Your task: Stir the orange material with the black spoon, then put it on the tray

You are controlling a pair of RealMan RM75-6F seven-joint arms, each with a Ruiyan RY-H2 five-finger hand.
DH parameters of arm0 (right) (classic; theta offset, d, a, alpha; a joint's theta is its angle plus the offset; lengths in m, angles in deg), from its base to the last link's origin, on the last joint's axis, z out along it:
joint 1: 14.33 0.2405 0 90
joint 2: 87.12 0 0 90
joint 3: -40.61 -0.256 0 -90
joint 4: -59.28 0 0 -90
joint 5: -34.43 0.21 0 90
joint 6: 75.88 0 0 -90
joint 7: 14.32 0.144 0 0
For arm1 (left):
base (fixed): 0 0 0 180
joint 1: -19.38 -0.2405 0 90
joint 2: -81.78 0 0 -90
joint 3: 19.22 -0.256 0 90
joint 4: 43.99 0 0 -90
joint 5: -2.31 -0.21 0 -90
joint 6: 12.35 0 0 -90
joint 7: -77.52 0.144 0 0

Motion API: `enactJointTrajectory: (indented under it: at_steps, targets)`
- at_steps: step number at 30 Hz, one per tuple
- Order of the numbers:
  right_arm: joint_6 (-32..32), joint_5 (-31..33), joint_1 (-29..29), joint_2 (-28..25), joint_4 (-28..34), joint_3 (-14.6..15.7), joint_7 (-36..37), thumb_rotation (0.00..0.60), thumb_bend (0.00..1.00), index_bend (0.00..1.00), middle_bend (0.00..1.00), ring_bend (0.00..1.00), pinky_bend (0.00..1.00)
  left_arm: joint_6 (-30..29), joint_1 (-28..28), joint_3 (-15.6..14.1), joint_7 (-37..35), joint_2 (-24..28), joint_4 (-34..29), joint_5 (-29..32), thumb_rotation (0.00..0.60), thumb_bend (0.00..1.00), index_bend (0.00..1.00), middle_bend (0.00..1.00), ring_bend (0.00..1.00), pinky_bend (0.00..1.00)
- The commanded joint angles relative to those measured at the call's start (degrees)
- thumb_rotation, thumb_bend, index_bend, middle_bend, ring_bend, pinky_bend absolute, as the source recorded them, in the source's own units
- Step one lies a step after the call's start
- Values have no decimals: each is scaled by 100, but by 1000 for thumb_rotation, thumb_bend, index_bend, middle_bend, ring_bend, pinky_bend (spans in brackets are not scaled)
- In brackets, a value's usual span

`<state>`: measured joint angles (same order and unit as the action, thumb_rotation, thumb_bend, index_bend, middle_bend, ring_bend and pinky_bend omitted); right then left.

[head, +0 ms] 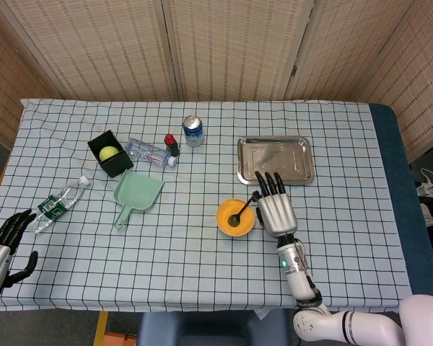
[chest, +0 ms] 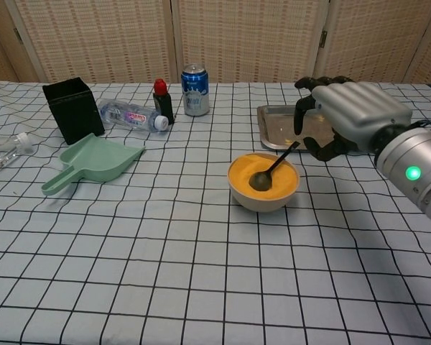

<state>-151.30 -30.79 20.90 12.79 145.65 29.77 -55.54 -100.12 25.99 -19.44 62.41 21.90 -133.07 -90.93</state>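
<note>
A bowl of orange material stands in the middle right of the checked table. The black spoon lies in it, scoop in the material, handle leaning over the rim toward the tray. My right hand hovers just right of the bowl, fingers spread and bent downward by the handle's tip, with nothing gripped. The metal tray lies behind the bowl, partly hidden by that hand in the chest view. My left hand hangs at the table's near left corner, holding nothing.
A green scoop lies left of centre. Behind it are a black box with a yellow ball, a lying plastic bottle, a red-capped bottle and a blue can. Another bottle lies far left.
</note>
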Motion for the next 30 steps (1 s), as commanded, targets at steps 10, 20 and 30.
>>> enactJointTrajectory:
  at_steps: [10,20,30]
  targets:
    - [-803,-1534,-480,791,-3135,566,2298,600,351,443,52,0,0,178,52,18,243,-71,-39,125,600,521,0,4,0,185]
    - [-735,-1738,-230,1968,-5531,353,3368,600,329,392,53,0,0,315,96,44,309,-92,-47,242,600,521,0,5,0,185]
    - [-589,-1892,220,2750,-6969,288,3796,600,312,393,61,0,0,355,98,52,268,-77,-40,299,600,520,0,9,0,187]
